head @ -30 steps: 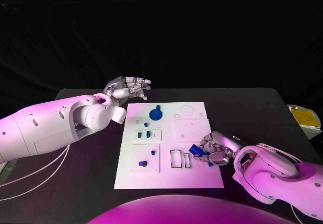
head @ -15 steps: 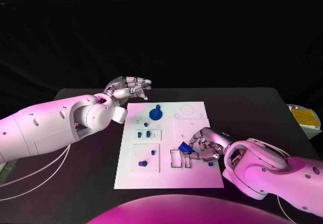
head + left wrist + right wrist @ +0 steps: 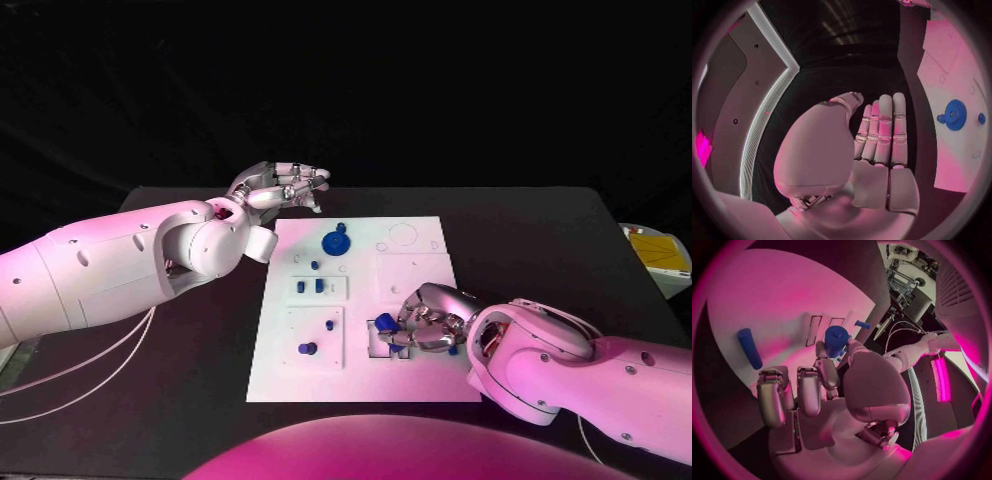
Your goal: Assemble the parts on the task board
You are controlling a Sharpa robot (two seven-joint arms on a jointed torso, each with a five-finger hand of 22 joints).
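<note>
The white task board (image 3: 361, 385) lies in the middle of the black table. My right hand (image 3: 428, 320) hovers over the board's near right part, by the rectangular slots (image 3: 814, 324). It pinches a blue part (image 3: 385, 322) between thumb and finger; the right wrist view shows this blue part (image 3: 836, 340) at the fingertips. A blue peg (image 3: 749, 347) lies loose on the board beside the hand. My left hand (image 3: 281, 187) is raised beyond the board's far left corner, and in the left wrist view that hand (image 3: 873, 145) is empty with its fingers stretched out.
A blue gear (image 3: 336, 242) sits at the board's far end. Two short blue pegs (image 3: 309, 287) stand in the left middle plate, and another peg (image 3: 306, 349) stands nearer me. A yellow object (image 3: 656, 252) lies off the table's right edge.
My right hand has carried the blue part a little leftward, from beside the rectangular slots to above them. The left hand has stayed in place.
</note>
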